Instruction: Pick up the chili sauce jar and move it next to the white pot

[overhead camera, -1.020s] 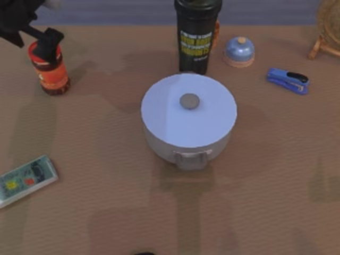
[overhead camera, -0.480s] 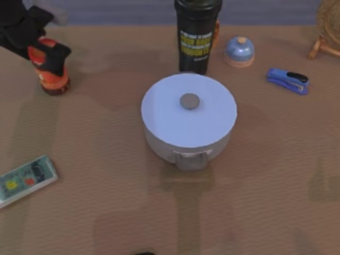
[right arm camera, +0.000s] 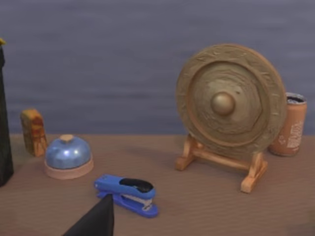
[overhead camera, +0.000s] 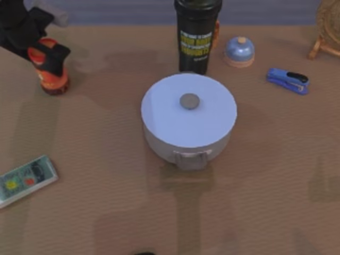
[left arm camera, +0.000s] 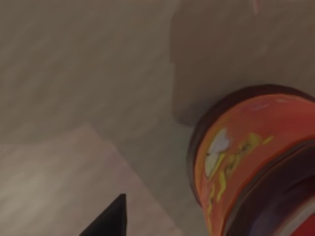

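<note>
The chili sauce jar [overhead camera: 54, 81], with its orange-red lid and orange label, stands on the table at the far left, well apart from the white pot [overhead camera: 188, 114] in the middle. My left gripper [overhead camera: 45, 53] is lowered over the jar's top, open, with a finger on each side. In the left wrist view the jar [left arm camera: 246, 157] is close up at the lower right. One black fingertip [left arm camera: 112, 221] shows there with a gap of table between it and the jar. My right gripper is outside the top view. Its wrist view shows one black fingertip [right arm camera: 98, 222] with nothing held.
A tall black tumbler [overhead camera: 197, 34] stands right behind the pot. A blue bell [overhead camera: 239, 51] and blue stapler [overhead camera: 288, 80] lie at the back right by a wooden gong [right arm camera: 226, 113] and a can [right arm camera: 290, 125]. A flat printed box lies at the front left.
My left gripper has come down from just above the jar's lid to sit around its upper part. Over the last half second it has hardly moved. The jar stays in place.
</note>
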Available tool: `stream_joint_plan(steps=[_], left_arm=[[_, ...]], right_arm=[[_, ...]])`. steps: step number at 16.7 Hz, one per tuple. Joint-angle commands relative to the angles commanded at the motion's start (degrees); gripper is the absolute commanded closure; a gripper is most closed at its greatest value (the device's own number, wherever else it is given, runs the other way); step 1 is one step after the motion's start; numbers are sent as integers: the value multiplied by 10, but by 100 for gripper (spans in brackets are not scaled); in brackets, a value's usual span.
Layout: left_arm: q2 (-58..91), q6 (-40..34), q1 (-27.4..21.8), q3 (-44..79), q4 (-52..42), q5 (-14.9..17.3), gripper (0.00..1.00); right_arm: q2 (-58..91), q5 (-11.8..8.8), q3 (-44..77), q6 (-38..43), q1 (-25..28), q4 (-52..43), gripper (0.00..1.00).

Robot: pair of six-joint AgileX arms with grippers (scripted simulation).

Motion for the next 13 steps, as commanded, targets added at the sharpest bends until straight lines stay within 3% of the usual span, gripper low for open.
stream_joint_plan(steps=[10,13], left_arm=[[0,0,0,0,0,0,98],[0,0,0,0,0,0,100]], right_arm=[[0,0,0,0,0,0,0],[0,0,0,0,0,0,0]])
